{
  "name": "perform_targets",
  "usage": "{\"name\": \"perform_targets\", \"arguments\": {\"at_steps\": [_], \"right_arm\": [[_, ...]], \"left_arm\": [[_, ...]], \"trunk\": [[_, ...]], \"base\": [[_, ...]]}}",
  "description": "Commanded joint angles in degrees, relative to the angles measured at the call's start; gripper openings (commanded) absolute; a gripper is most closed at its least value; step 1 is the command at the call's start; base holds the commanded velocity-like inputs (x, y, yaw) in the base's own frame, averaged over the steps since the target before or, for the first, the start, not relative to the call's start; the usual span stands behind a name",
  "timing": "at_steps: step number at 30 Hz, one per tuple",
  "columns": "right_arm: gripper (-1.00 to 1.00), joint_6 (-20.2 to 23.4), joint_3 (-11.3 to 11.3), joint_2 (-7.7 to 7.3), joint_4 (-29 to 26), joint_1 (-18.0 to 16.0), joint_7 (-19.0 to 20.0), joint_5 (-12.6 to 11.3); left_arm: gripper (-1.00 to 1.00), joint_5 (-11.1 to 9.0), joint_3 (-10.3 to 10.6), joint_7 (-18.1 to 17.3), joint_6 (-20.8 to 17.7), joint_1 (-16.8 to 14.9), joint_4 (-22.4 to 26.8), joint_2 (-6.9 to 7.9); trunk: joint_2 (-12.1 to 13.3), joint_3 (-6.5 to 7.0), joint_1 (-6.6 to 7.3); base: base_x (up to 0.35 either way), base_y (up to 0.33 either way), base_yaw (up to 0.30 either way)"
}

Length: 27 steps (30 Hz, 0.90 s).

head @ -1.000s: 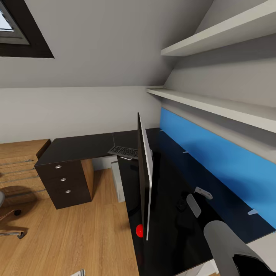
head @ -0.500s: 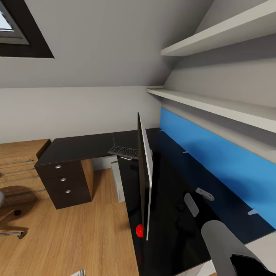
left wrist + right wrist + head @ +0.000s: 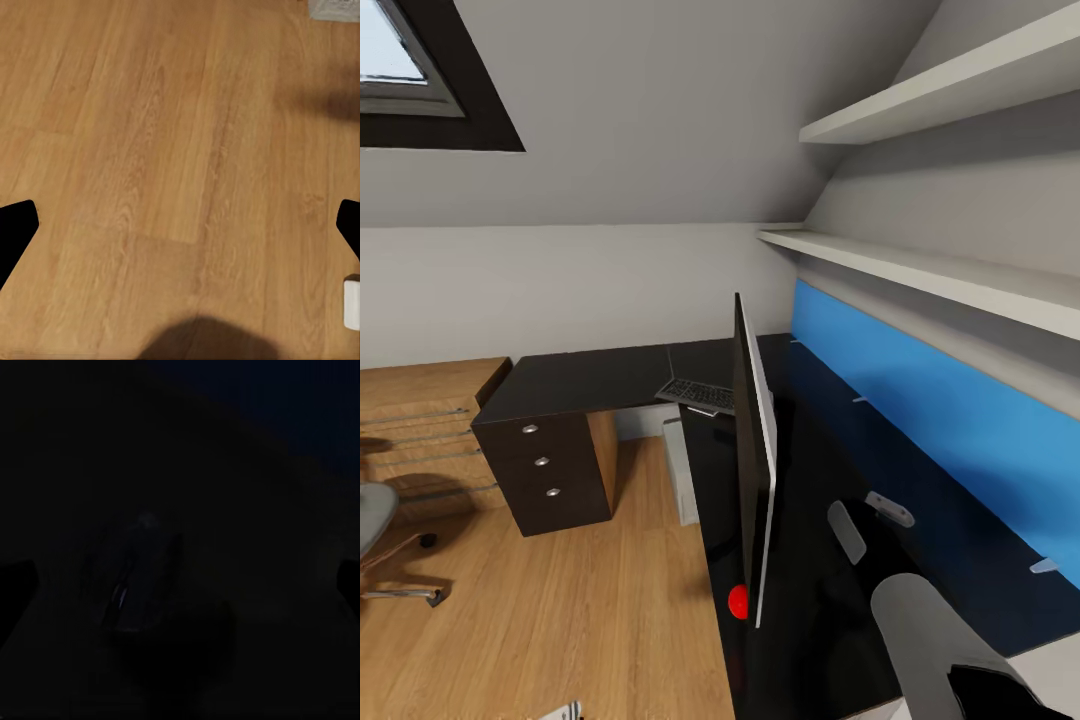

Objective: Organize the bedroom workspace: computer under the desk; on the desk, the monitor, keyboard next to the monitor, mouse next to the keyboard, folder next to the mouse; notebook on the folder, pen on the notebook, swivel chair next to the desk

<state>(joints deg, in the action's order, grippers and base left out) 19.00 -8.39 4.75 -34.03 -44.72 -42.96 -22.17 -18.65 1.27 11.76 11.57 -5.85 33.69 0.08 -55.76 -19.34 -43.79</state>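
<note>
Monitor [image 3: 753,470] stands edge-on on the desk [image 3: 590,380], keyboard [image 3: 702,396] at its far corner; my left gripper [image 3: 180,225] hangs spread over bare floor, right gripper's state I cannot tell, so I'd advance slowly, clear of the screen.

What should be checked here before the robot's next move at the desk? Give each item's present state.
1. Monitor upright on the desk: ok.
2. Keyboard on the desk by the monitor: ok.
3. Swivel chair next to the desk: not ok, it stands apart at the frame's edge.
4. Left gripper free: ok, open over the wooden floor.
5. Right gripper's state: cannot tell, its wrist view is dark.
6. Mouse beside the keyboard: cannot tell.
</note>
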Motion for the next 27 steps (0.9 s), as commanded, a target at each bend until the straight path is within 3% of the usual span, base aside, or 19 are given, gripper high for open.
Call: {"name": "perform_targets", "arguments": {"at_steps": [1, 9, 27], "right_arm": [[1.0, 0.35, -0.13, 0.04, -0.15, -0.01, -0.22, -0.16], [1.0, 0.34, -0.13, 0.02, -0.16, -0.01, -0.19, -0.16], [1.0, 0.1, -0.22, -0.36, -0.42, -0.01, 0.44, 0.11]], "left_arm": [[1.0, -0.33, 0.14, 0.18, 0.2, -0.04, 0.0, 0.01], [1.0, -0.33, 0.14, 0.19, 0.28, -0.04, 0.04, 0.01], [1.0, -0.33, 0.11, 0.1, 0.29, -0.04, 1.73, 0.03]], "trunk": [[-0.05, -0.1, 0.0], [-0.05, -0.19, 0.0], [-0.05, -0.2, 0.0]], "base": [[0.0, 0.0, 0.219], [0.0, 0.0, 0.091], [0.0, 0.0, 0.003]]}}
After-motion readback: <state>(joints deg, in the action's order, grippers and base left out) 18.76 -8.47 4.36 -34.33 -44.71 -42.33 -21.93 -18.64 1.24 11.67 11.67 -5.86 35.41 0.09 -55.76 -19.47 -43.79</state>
